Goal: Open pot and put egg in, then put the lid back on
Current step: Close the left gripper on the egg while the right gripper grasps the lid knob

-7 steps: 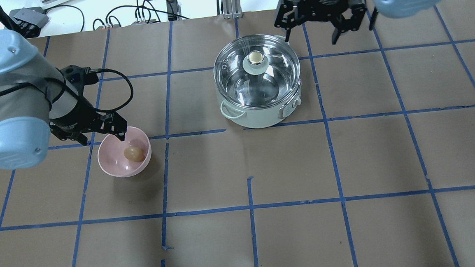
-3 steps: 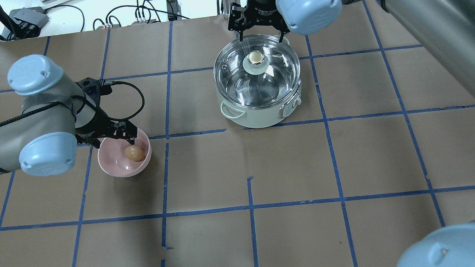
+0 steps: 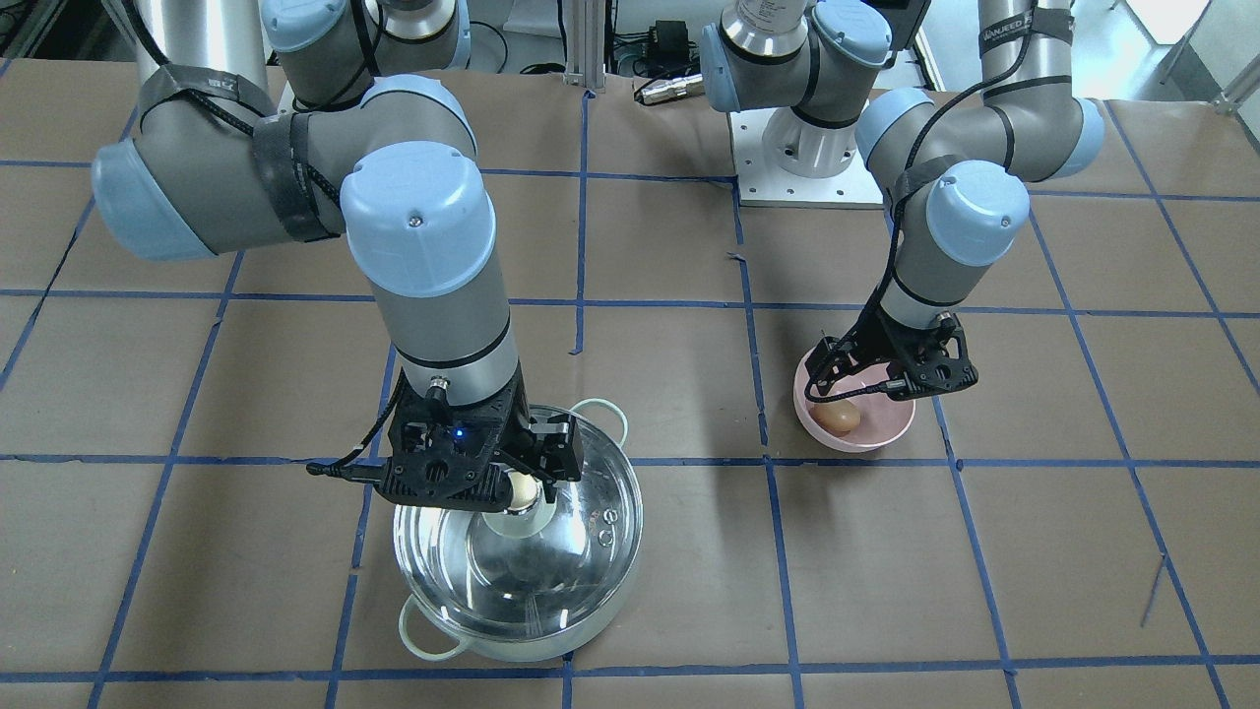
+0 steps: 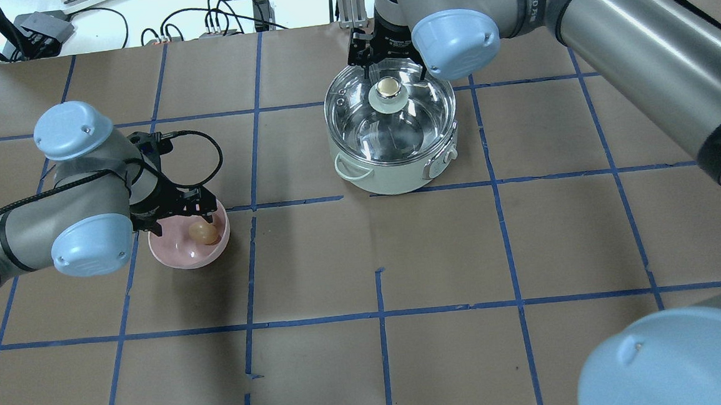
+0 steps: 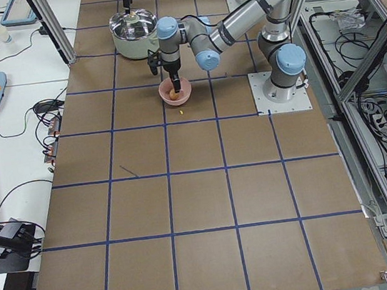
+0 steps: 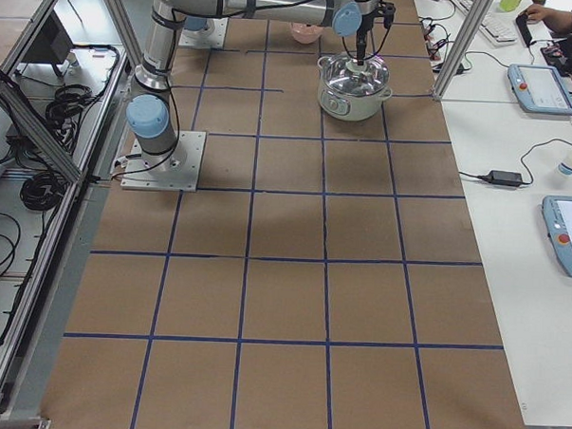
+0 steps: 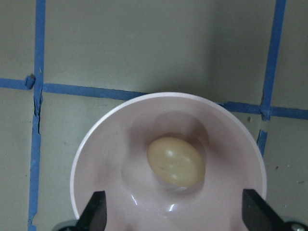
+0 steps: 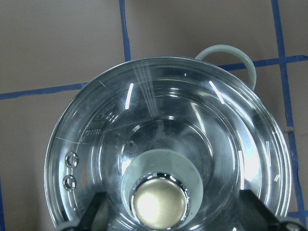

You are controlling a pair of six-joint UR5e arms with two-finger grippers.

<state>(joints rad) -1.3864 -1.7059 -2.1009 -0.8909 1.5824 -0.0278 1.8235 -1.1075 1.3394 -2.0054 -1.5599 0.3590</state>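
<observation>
Poised over egg (image 7: 175, 161) and lid (image 8: 192, 110), gripping nothing.
Holds left fingers (image 7: 96, 214) wide open around the egg in the pink bowl (image 7: 110, 144), worktop's (image 4: 464, 252) left; straddles the knob (image 8: 159, 204) with right fingers (image 8: 91, 216), also open, lid seated on the pot (image 4: 384, 179), far middle.

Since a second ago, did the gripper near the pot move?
Yes. The right gripper slid toward the overhead view's left, from right of the pot to over the lid.
</observation>
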